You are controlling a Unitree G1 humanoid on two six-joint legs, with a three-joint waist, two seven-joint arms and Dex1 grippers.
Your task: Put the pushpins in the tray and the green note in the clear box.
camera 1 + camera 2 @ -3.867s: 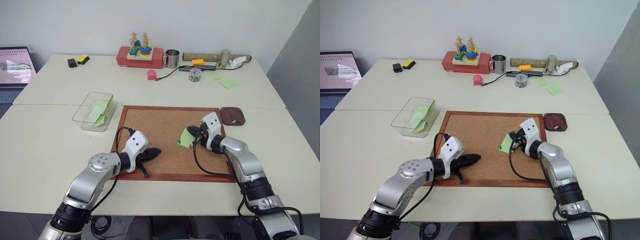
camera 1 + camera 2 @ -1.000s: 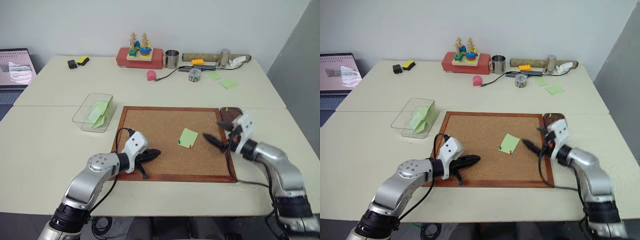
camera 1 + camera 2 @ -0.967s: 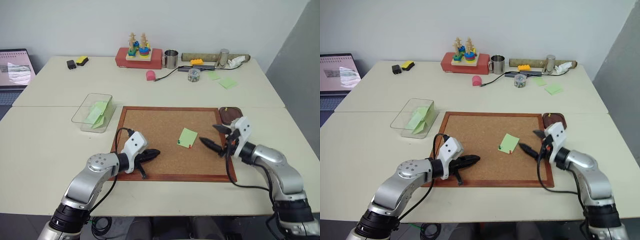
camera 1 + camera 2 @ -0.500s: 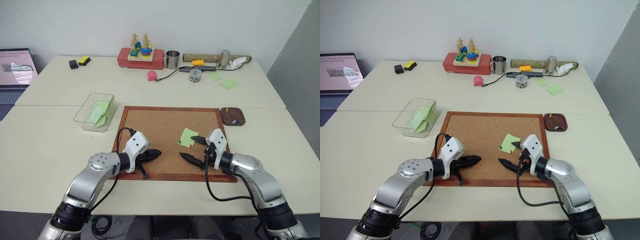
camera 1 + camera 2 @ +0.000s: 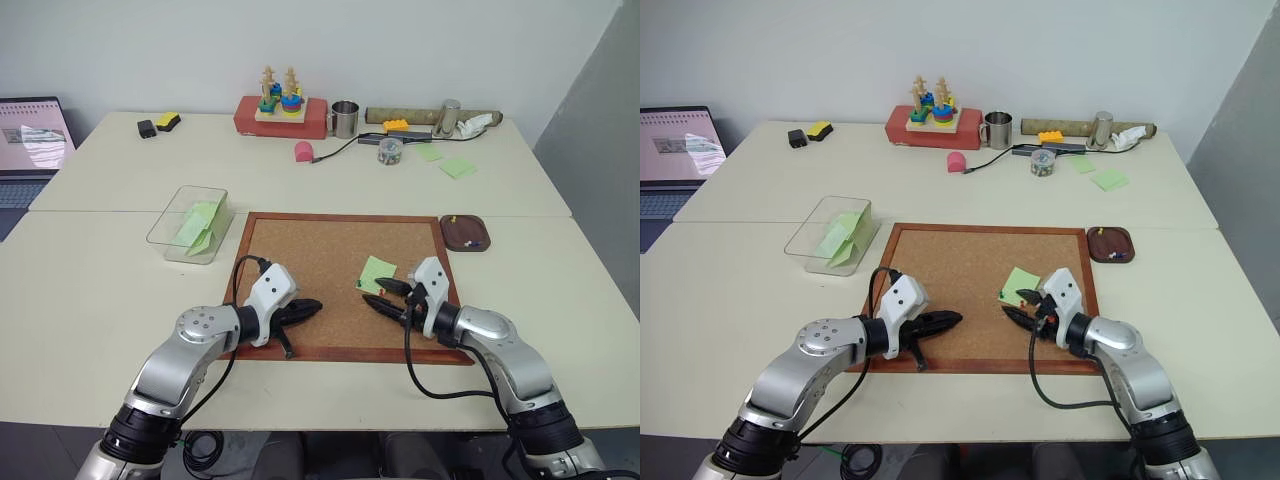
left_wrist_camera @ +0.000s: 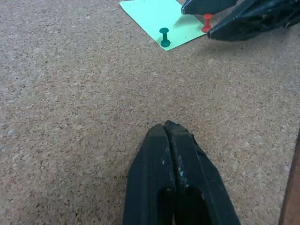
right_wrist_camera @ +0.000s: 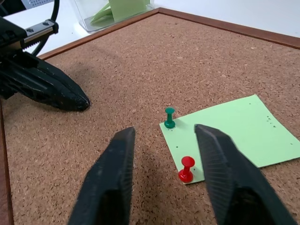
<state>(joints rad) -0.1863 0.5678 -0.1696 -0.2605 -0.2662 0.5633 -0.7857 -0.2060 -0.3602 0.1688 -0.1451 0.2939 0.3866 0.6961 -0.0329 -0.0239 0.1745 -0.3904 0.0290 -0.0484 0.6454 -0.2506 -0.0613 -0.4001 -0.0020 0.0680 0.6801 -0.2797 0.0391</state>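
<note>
Red pushpin point(image 7: 186, 169) between parted right hand point(image 7: 166, 187)

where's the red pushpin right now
The red pushpin stands in the green note's near corner on the cork board, between the right gripper's open fingers, beside a green pin.

This looks like a lab or test room set up for robot trials rather than a lived-in office. 2 plain cream surfaces point(image 5: 120, 300) stand pushed together against a bare white wall point(image 5: 400, 50), with a grey partition point(image 5: 600, 150) at the right. An open laptop point(image 5: 30, 135) sits on a neighbouring desk at the left edge. Along the far side lies a row of unrelated practice props: a wooden stacking toy point(image 5: 279, 90) on a red block point(image 5: 280, 116), a metal cup point(image 5: 344, 118), a cardboard tube point(image 5: 405, 114), a loose cable point(image 5: 335, 150) and spare sticky notes point(image 5: 457, 166). A framed cork board point(image 5: 310, 255) lies flat in the middle, not hung on any wall.
</note>
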